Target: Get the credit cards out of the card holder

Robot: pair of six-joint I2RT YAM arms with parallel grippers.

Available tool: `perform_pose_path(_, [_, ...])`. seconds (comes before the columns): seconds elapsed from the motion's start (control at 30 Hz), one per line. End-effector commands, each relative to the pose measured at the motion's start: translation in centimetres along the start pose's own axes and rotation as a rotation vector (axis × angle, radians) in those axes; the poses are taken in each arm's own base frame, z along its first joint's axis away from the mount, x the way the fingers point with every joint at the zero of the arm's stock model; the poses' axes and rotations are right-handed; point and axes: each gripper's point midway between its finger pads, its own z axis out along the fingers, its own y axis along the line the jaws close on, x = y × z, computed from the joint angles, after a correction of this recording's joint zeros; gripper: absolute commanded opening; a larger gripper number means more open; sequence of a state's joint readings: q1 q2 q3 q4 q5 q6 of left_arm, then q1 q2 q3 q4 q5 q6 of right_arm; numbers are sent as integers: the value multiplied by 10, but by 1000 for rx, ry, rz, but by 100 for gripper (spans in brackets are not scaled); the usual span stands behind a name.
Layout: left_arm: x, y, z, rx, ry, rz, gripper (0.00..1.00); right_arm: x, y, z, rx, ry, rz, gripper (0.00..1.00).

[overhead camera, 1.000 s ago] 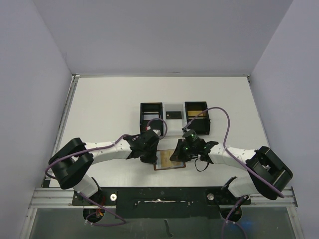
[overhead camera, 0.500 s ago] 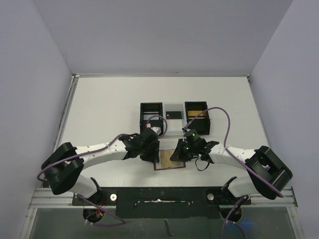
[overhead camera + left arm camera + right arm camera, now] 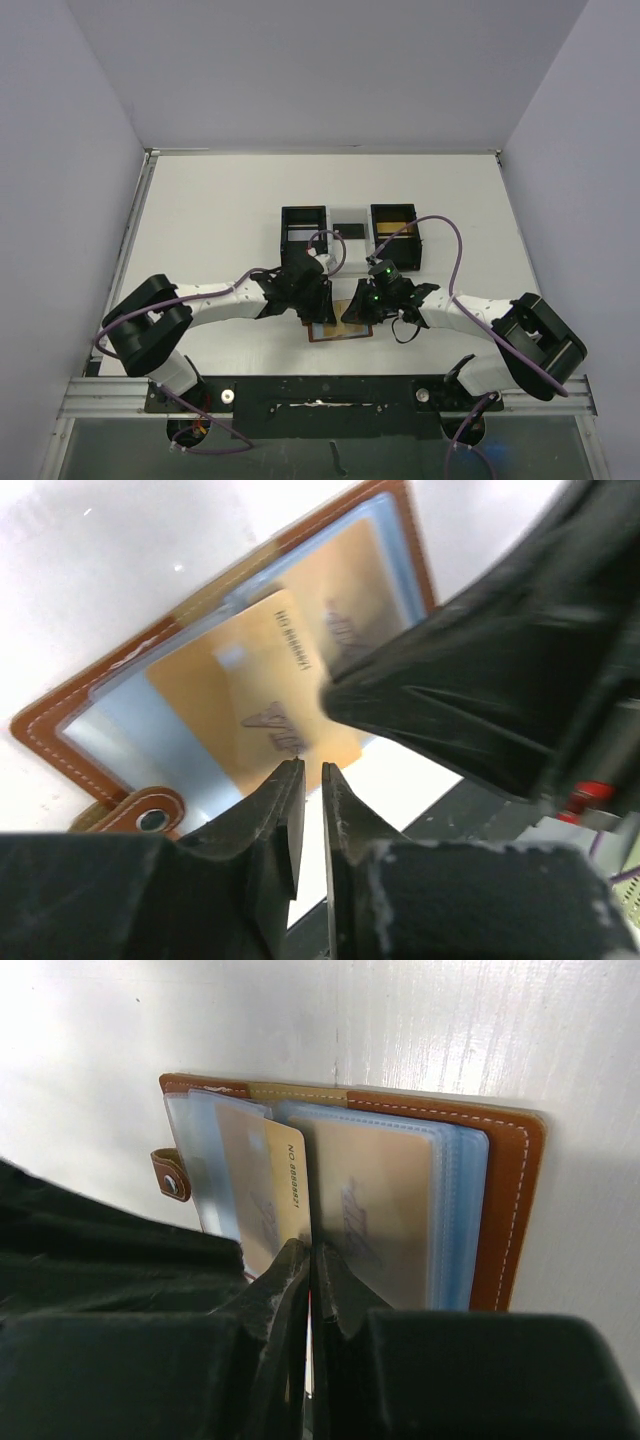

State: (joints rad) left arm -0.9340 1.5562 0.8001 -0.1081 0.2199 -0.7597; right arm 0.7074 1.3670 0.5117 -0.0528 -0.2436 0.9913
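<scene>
The card holder (image 3: 345, 332) lies open and flat near the table's front edge, brown leather (image 3: 515, 1210) round blue-grey sleeves. One gold credit card (image 3: 260, 670) sticks partway out of its left sleeve (image 3: 275, 1190). Another credit card (image 3: 370, 1210) sits inside the right sleeve. My left gripper (image 3: 311, 770) hovers at the protruding card's near end, jaws a narrow slit apart with only white table showing between them. My right gripper (image 3: 311, 1250) is shut at the holder's middle fold, a thin sleeve edge running into its jaws. From above, both grippers (image 3: 318, 308) (image 3: 358, 308) meet over the holder.
A black-and-white three-compartment tray (image 3: 303, 228) stands behind the holder. Something gold shows in its right compartment (image 3: 394, 225). A purple cable crosses its middle compartment. The black rail along the table's front edge (image 3: 320, 395) lies in front of the grippers.
My left gripper has shifted right, closer to the holder, and its jaws have parted slightly. The right arm and the holder have stayed put.
</scene>
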Motion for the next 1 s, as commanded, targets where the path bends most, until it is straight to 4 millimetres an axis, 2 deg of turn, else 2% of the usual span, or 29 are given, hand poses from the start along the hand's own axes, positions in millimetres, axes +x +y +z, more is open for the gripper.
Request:
perform_pose_path(0.0, [-3,12,4,-66,-10,-24,10,-4,-4,1,18,-29,9,0])
perform_pose_path(0.17, [9,40,5,-174,19,-31,3,-5,-2,1,13,-34,15,0])
perform_pose_path(0.33, [19,58,6,-244,39,-30,3,-8,3,-2,-21,-66,17,1])
perform_pose_path(0.43, [18,63,5,-288,50,-25,2,-10,8,-3,-52,-74,13,6])
perform_pose_path(0.53, [18,57,5,-273,40,-16,1,-12,6,-3,-41,-81,12,17])
perform_pose_path(0.67, [21,61,4,-291,45,-20,1,-13,6,0,-46,-89,13,31])
perform_pose_path(0.8, [24,59,6,-269,50,-21,1,-12,12,4,-84,-77,-1,31])
perform_pose_path(0.9, [22,60,6,-275,44,-20,1,-13,16,5,-103,-68,-15,24])
perform_pose_path(0.97, [20,58,6,-274,39,-16,1,-16,12,2,-84,-70,-23,17])
